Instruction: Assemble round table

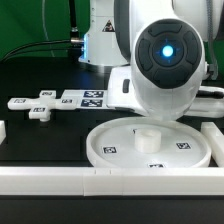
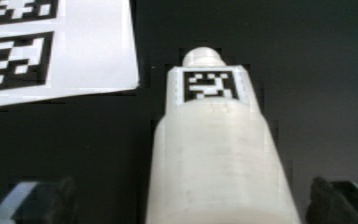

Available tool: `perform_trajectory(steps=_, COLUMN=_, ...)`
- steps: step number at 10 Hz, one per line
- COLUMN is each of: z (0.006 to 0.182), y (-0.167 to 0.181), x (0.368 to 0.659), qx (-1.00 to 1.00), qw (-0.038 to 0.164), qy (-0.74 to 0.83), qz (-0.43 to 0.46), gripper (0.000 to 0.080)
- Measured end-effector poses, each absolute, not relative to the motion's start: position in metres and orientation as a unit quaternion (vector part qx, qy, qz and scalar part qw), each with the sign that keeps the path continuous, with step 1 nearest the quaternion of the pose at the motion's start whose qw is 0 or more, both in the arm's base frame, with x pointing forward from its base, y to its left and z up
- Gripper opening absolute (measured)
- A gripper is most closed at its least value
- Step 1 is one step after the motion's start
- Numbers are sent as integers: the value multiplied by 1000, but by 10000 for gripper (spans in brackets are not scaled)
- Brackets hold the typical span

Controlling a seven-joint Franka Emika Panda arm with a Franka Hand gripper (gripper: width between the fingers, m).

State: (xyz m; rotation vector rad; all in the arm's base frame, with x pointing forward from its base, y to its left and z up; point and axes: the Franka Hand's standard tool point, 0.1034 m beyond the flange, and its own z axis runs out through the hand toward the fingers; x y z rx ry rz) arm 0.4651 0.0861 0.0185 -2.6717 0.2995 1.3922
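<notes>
The two dark fingers (image 2: 34,200) of the gripper (image 2: 190,203) are spread wide. The white cylindrical plastic post (image 2: 202,140) is between them, with dark gaps on both sides, so nothing is pinched. A black-and-white square tag (image 2: 208,85) sits near its rounded end, close to the marker board (image 2: 51,50). In the exterior view, the large white round plastic disc (image 1: 105,150) lies flat on the black table (image 1: 40,145), with its central hub (image 1: 148,138) facing up.
</notes>
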Motion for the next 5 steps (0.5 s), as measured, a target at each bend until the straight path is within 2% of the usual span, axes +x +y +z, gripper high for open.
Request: perform_trajectory(steps=5, z=8, y=89, x=458, qx=-883, qw=55, qy=99, qz=455, gripper=649)
